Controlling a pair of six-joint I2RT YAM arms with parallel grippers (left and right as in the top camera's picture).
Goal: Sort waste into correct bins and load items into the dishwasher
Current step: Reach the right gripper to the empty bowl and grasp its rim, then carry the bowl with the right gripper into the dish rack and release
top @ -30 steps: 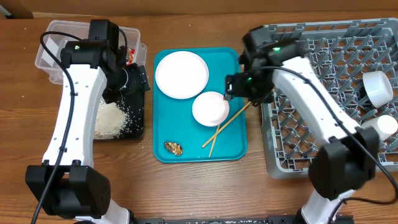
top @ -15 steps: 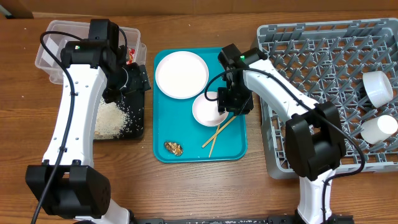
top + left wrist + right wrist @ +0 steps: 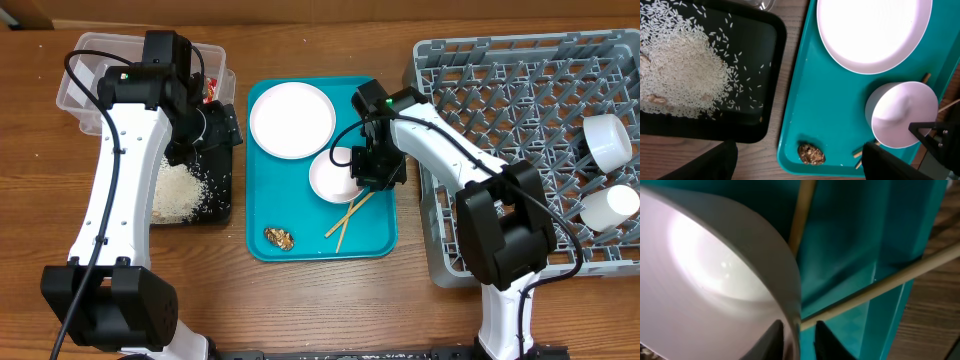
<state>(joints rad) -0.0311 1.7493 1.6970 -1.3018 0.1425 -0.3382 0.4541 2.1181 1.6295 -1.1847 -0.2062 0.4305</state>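
Note:
A small white bowl (image 3: 332, 176) (image 3: 715, 280) stands on the teal tray (image 3: 380, 235) beside the round white plate (image 3: 292, 120). My right gripper (image 3: 376, 170) (image 3: 802, 342) is closing on the bowl's right rim, one finger inside and one outside. The chopsticks (image 3: 350, 212) (image 3: 890, 282) lie partly under the bowl. A brown scrap (image 3: 279, 238) (image 3: 811, 154) rests near the tray's front. My left gripper (image 3: 212, 128) (image 3: 800, 167) hangs open and empty above the black tray (image 3: 222, 205), which holds rice (image 3: 178, 192) (image 3: 685, 65).
The grey dish rack (image 3: 530, 150) fills the right side and holds a white bowl (image 3: 608, 140) and a white cup (image 3: 610, 208). The clear tub (image 3: 85, 85) sits at the back left with the red wrapper (image 3: 209, 90) in it, mostly hidden by my left arm.
My right arm came down onto the bowl's right rim, then shifted only slightly. The left arm stayed still.

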